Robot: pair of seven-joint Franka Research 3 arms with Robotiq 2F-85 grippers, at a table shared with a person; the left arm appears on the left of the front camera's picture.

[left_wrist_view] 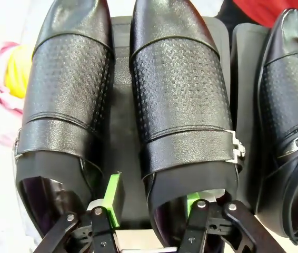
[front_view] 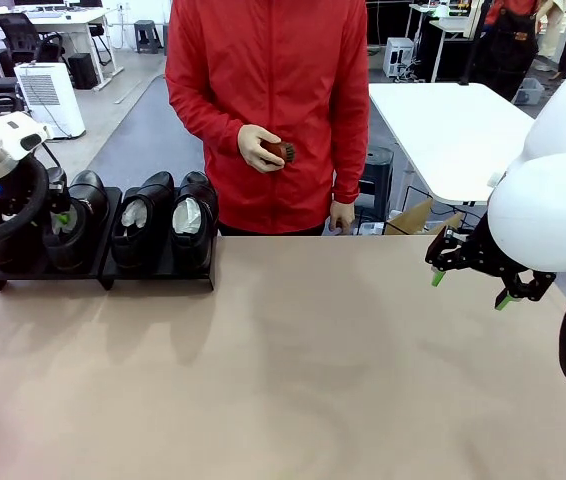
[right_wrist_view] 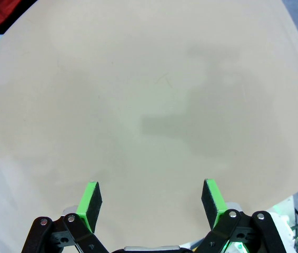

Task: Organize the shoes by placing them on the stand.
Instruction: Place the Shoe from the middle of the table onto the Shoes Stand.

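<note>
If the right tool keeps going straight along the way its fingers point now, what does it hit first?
Most likely the bare tabletop: the right tool stands open above it with nothing between its fingers in the right wrist view. How far above it hangs is hard to judge; the front view suggests a clear gap.

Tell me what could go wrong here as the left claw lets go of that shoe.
1. The left claw has one finger inside the second shoe and one between the shoes; lifting could drag that shoe off the stand.
2. That outer finger sits close to the leftmost shoe, so opening wider may nudge it.
</note>
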